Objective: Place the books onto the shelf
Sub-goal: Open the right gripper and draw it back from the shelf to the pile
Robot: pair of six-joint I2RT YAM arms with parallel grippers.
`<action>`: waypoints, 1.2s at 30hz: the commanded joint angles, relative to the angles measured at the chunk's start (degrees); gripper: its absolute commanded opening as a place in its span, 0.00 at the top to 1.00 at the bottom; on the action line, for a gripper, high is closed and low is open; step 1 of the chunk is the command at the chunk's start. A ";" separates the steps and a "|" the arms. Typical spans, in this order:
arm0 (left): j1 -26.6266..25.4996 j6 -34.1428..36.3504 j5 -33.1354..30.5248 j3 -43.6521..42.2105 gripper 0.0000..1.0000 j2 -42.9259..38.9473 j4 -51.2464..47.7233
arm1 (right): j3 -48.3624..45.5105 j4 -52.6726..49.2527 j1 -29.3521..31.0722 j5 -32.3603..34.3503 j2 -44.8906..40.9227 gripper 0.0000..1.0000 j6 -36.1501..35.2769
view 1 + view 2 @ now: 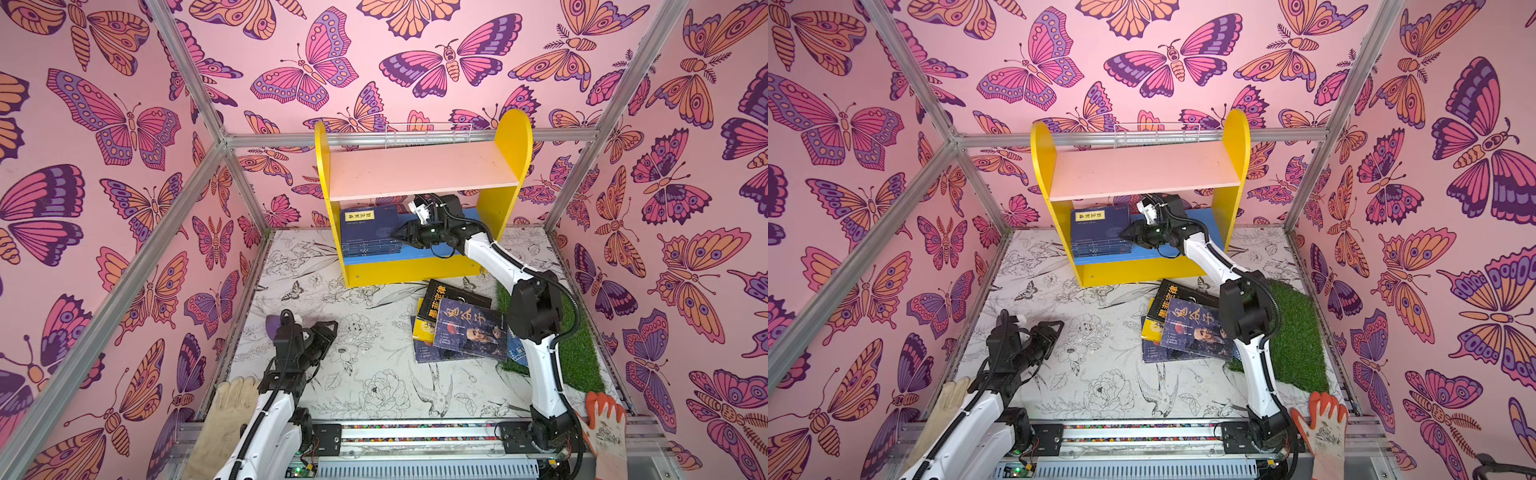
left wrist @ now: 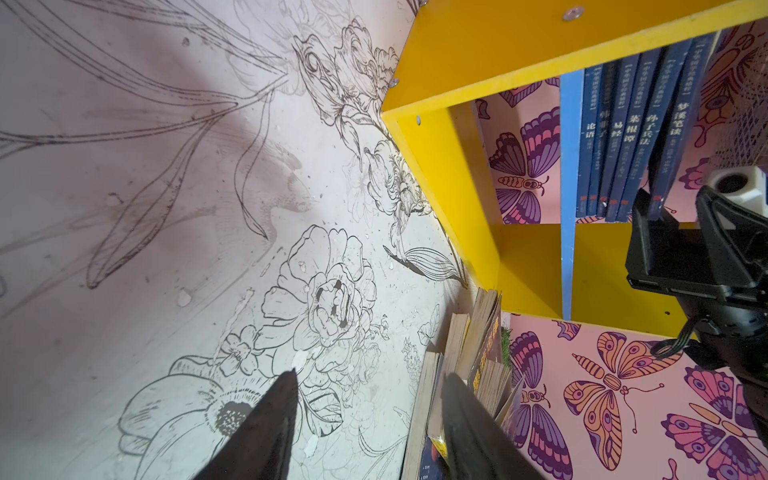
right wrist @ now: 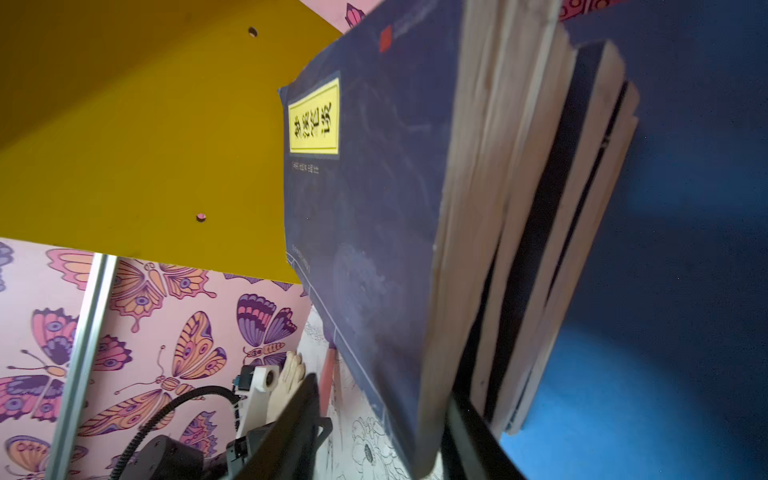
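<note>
My right pincer (image 1: 395,236) is inside the shelf (image 1: 415,272), under its pink board (image 1: 419,170) and over its blue board (image 1: 374,261). Its tips are at the right edge of the navy stack (image 1: 370,232). That stack lies flat at the shelf's left end, with the yellow label (image 1: 359,215) facing up. In my right wrist view the pincer (image 3: 382,388) is part open, and the page edge of the top book (image 3: 365,208) sits between the jaws. One finger (image 3: 291,424) is clear of the cover. I cannot tell whether the other finger (image 3: 469,440) touches the pages. I am not pinching the book.

My left pincer (image 1: 326,330) hangs over the table (image 1: 374,374), well in front of the shelf and off its left end. In my left wrist view its jaws (image 2: 370,376) stand moderately wide with nothing between them.

The loose books (image 1: 457,328) lie in a fanned pile on the table, just in front of the shelf's right end. The portrait book (image 1: 473,332) is on top. A black book (image 1: 453,296) pokes out toward the shelf, and a yellow one (image 1: 424,328) shows at the side nearer the shelf's middle.
</note>
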 commanded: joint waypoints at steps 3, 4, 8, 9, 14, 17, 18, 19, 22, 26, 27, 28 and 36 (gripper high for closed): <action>0.02 0.19 0.79 0.07 0.42 0.10 -0.96 | 5.29 -9.41 0.82 10.78 -2.15 0.47 -8.11; -0.02 0.19 0.78 0.08 0.42 0.15 -0.96 | 6.15 -10.48 0.96 11.80 -1.92 0.45 -8.71; -0.03 0.11 0.96 0.16 0.42 0.15 -0.96 | 8.62 -13.54 1.46 14.99 -1.24 0.41 -10.76; -0.02 0.03 0.96 0.16 0.42 0.06 -0.96 | 8.88 -13.86 1.56 15.64 -1.25 0.41 -11.19; -0.03 0.28 1.04 0.25 0.42 -0.20 -0.96 | 8.50 -14.29 1.75 19.08 -2.65 0.40 -12.71; -0.03 1.10 1.13 0.73 0.41 -0.21 -1.43 | 3.70 -11.07 1.76 20.26 -6.49 0.40 -13.28; -0.03 1.46 1.06 0.91 0.41 -0.26 -1.72 | 1.25 -9.58 1.75 20.78 -8.28 0.40 -13.36; -0.05 1.89 0.98 1.08 0.40 -0.29 -1.97 | -1.78 -7.84 1.77 21.41 -10.64 0.39 -13.36; -0.41 3.39 0.56 1.82 0.39 -0.34 -2.80 | -13.46 -3.10 1.75 24.83 -19.06 0.39 -13.80; -2.99 4.94 -2.05 3.29 0.35 0.83 -2.99 | -29.57 0.65 1.24 31.15 -31.01 0.36 -13.73; -4.40 5.61 -3.10 4.03 0.35 1.65 -3.07 | -33.74 0.49 0.79 33.51 -33.84 0.36 -12.91; -6.27 6.39 -4.43 4.98 0.34 2.93 -2.98 | -37.88 0.07 0.07 36.26 -36.66 0.36 -10.96; -24.49 16.04 -9.00 19.24 0.30 22.71 0.53 | -69.19 -4.50 -10.49 48.72 -55.27 0.33 10.48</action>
